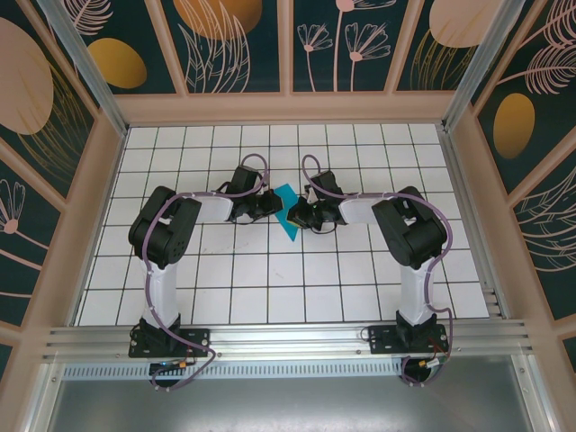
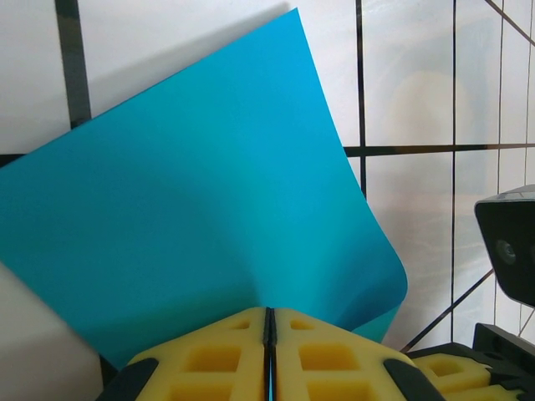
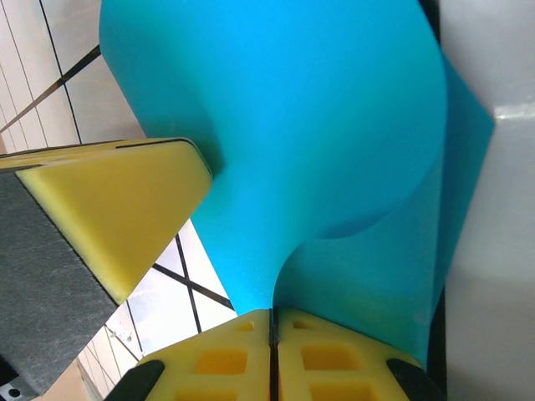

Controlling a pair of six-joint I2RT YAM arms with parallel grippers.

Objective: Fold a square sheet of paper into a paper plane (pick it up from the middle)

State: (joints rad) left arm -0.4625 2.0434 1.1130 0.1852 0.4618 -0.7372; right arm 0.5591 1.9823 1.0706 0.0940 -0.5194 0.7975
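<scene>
Early stage: folding under way

Both arms are reaching inward over the white gridded table, meeting near its centre. The square sheet of paper is lying on the tiles beneath them, partly curling up and casting a shadow in the left wrist view. The left gripper is holding the sheet down with its fingertips; the right gripper is clamping one edge. In the right wrist view the paper is bowing into a soft curve, and no sharp crease is showing anywhere. Judging from this, folding has begun, and the paper is being folded over on the table.
</scene>
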